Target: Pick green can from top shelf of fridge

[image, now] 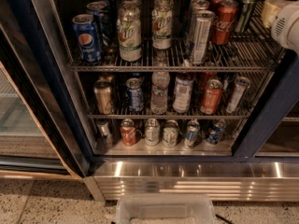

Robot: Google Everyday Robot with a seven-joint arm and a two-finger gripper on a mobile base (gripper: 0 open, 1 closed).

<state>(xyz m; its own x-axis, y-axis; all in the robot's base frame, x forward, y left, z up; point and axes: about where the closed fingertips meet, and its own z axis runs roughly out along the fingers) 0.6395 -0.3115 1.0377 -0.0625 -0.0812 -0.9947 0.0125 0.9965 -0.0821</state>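
Note:
The green can (245, 10) is slim and dark green with a silver top. It stands upright at the far right of the top shelf (163, 63), behind and right of a red Coca-Cola can (224, 21). The top shelf is a silvery wire rack inside the fridge (264, 120), which has a dark blue frame. My gripper (271, 12) shows only as a cream and white bulk at the upper right edge, just right of the green can at about its height. I cannot tell whether it touches the can.
The top shelf also holds a tall silver can (201, 36), two pale cans (129, 34) and blue Pepsi cans (87, 38). Lower racks hold more cans and bottles. The open glass door (28, 115) stands at the left. A clear plastic bin (163, 211) sits on the floor in front.

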